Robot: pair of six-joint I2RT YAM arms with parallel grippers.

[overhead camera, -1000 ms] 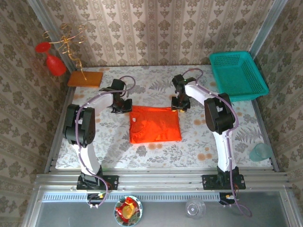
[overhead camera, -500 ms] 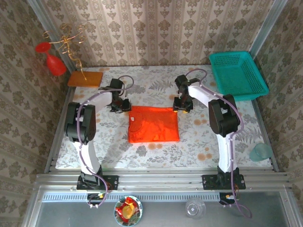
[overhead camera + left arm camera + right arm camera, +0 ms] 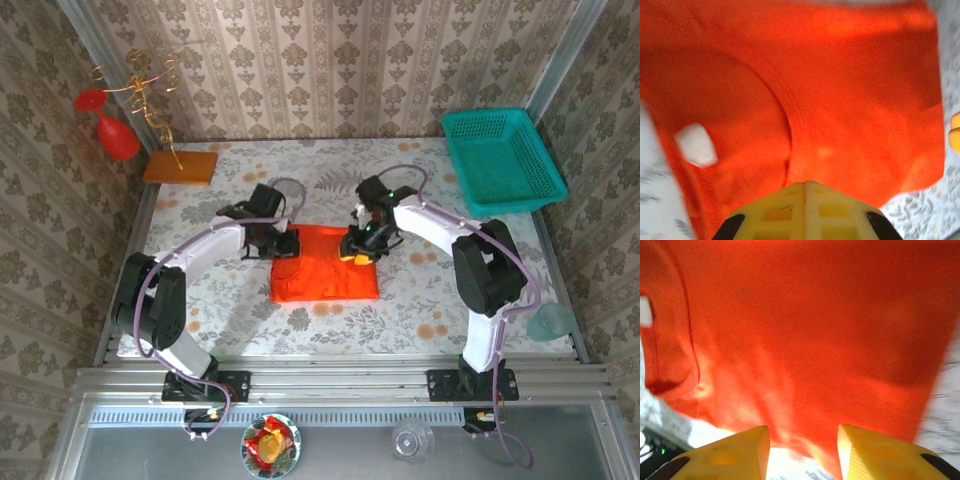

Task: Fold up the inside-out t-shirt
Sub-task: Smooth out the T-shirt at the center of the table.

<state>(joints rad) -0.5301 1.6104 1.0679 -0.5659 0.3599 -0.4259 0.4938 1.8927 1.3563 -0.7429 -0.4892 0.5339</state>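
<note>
Both grippers have come inward since a second ago, from just off the far corners of the cloth to over its far edge. The left gripper (image 3: 281, 244) sits at the far left corner; its wrist view shows the left gripper (image 3: 805, 185) with yellow fingers pressed together, clenched, though I cannot tell whether cloth is pinched between them. The right gripper (image 3: 358, 250) hangs over the far right part; in its wrist view the right gripper (image 3: 802, 432) has its fingers apart, released, with the cloth's edge reaching into the gap. The inside-out t-shirt (image 3: 325, 272) lies as a flat, roughly square fold mid-table (image 3: 230, 290), with a white tag (image 3: 696, 145) showing beside the curved neckline. A teal basket (image 3: 500, 160) stands at the far right, well apart.
</note>
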